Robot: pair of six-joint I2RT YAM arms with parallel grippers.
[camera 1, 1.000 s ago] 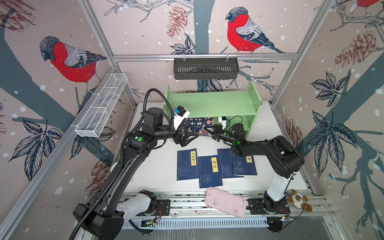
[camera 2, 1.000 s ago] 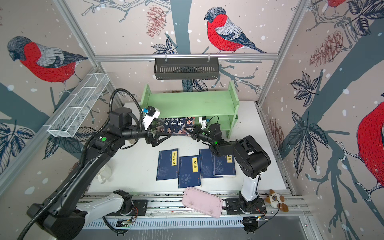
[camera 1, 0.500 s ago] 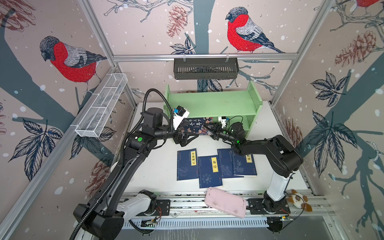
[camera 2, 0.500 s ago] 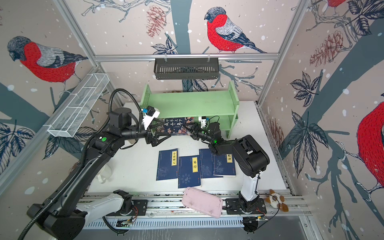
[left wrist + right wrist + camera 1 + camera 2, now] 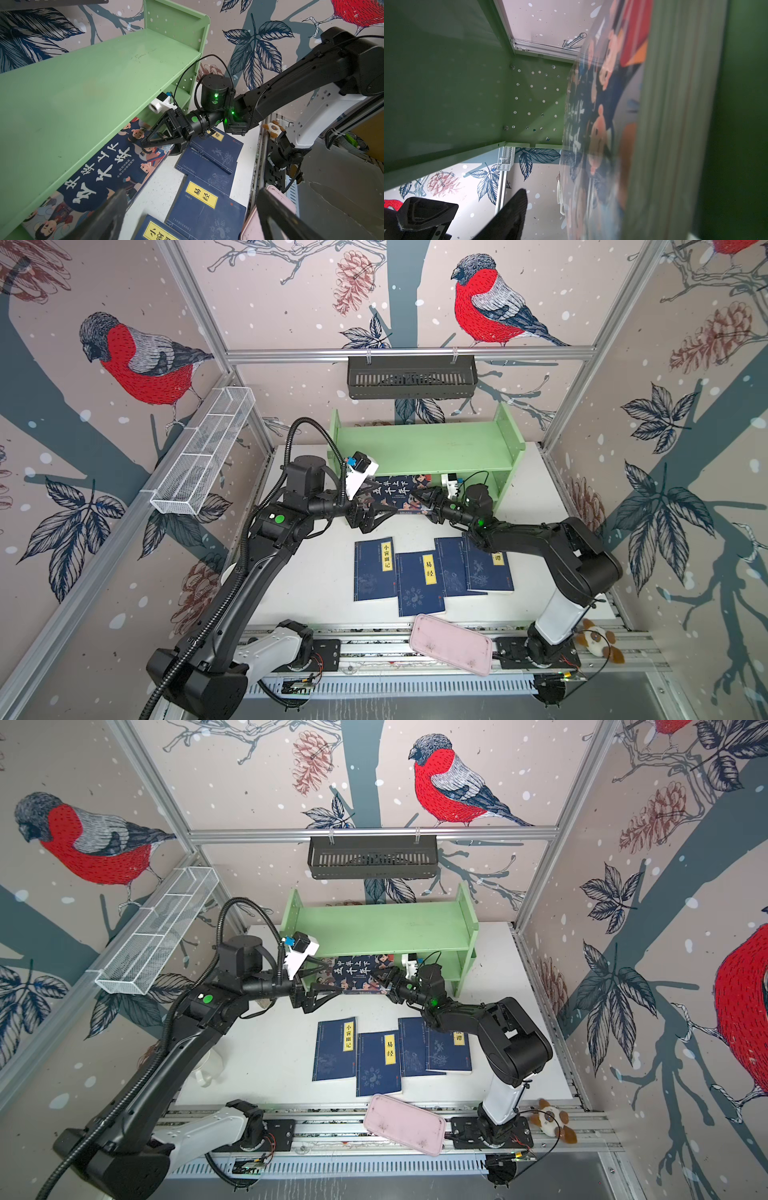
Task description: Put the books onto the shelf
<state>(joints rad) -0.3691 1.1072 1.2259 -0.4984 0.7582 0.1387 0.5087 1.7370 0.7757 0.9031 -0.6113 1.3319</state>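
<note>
The big book is seen tilted in the lower tier of the shelf, its upper part hidden under the top board, its cover turned outward; whether its lower edge rests on the bottom board or on the table cannot be told. The right gripper is set at the book's right edge, jaws parted astride it; in the right wrist view a gap is seen between one finger and the cover. The left gripper is held spread wide high in front of the book's left part, nothing gripped. Four blue books are laid flat on the table, some overlapping, near a pink tray.
</note>
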